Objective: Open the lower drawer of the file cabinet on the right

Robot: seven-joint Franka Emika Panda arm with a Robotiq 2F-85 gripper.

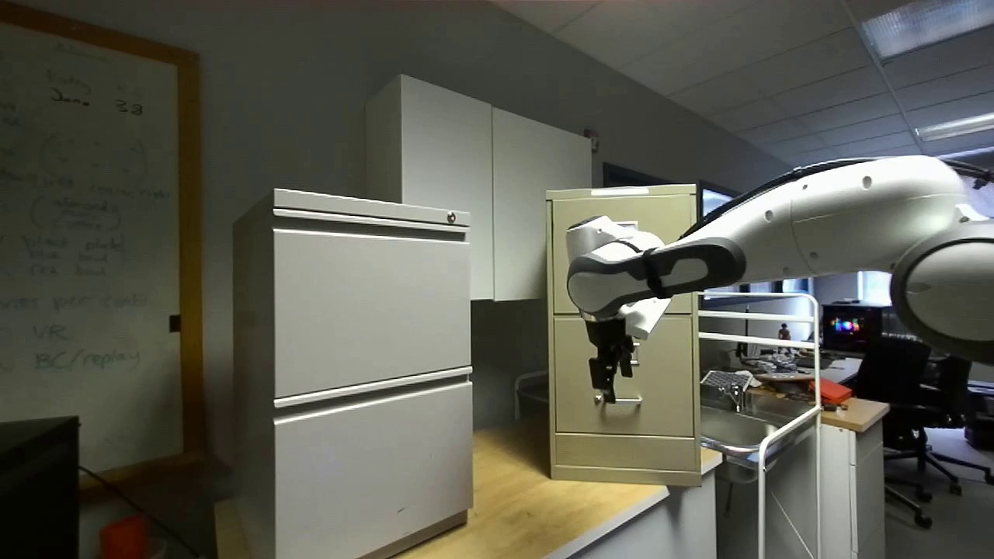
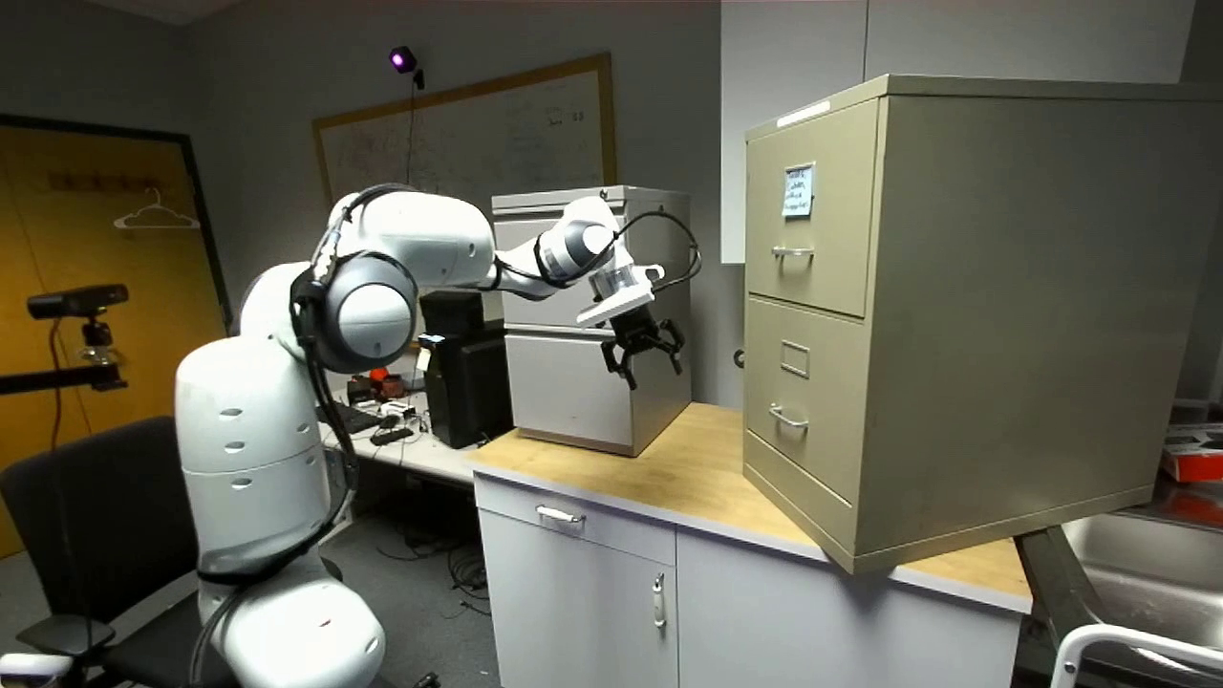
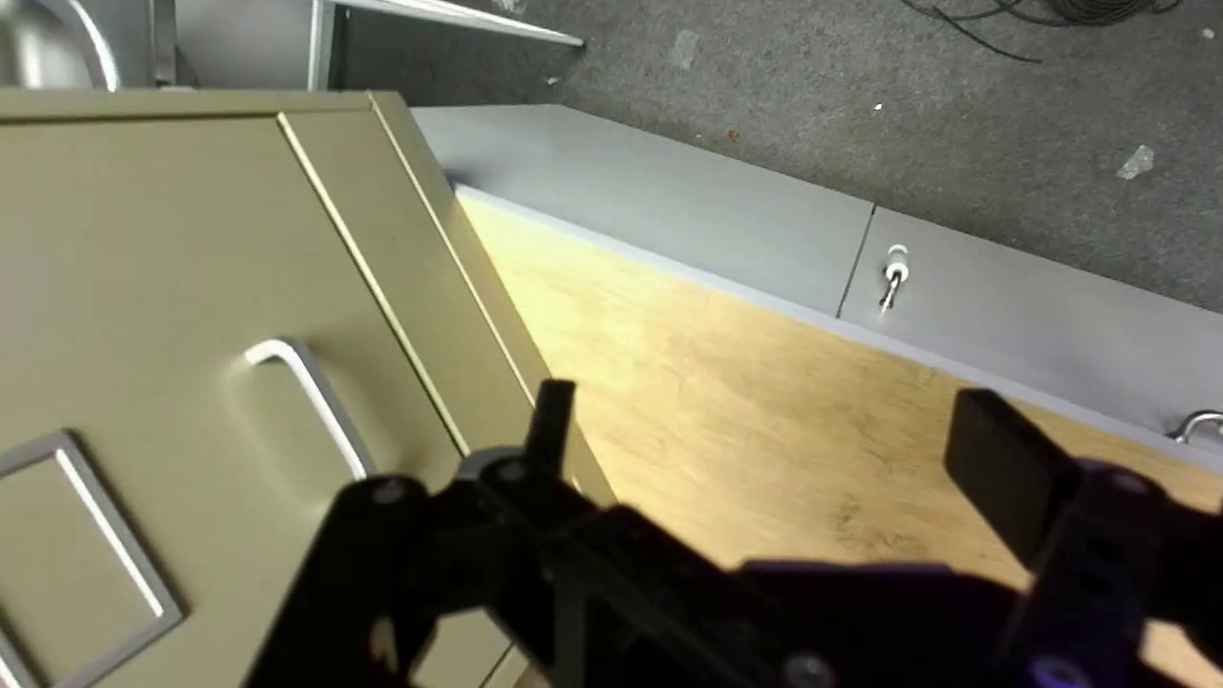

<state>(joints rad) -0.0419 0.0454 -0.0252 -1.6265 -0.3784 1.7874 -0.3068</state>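
The tall beige file cabinet [image 1: 627, 460] [image 2: 1022, 315] stands on the wooden counter. Its lower drawer [image 1: 668, 365] [image 2: 829, 382] is shut, its front flush with the cabinet. The drawer front also shows in the wrist view [image 3: 182, 287], with a silver bar handle [image 3: 320, 401] and a label frame. The handle shows in both exterior views [image 1: 630, 401] [image 2: 788, 420]. My gripper [image 1: 611, 384] [image 2: 655, 378] is open and empty, pointing down, in front of the cabinet. In the wrist view my gripper [image 3: 764, 392] is beside the handle; one finger covers the handle's near end.
A pale grey two-drawer cabinet [image 1: 373, 310] [image 2: 573, 382] stands on the same wooden counter [image 2: 707, 468]. White cupboards [image 1: 446, 186] hang on the wall behind. A sink [image 1: 738, 427] and a white metal rail [image 1: 817, 349] lie beyond the beige cabinet. Grey counter doors [image 3: 688, 201] are below.
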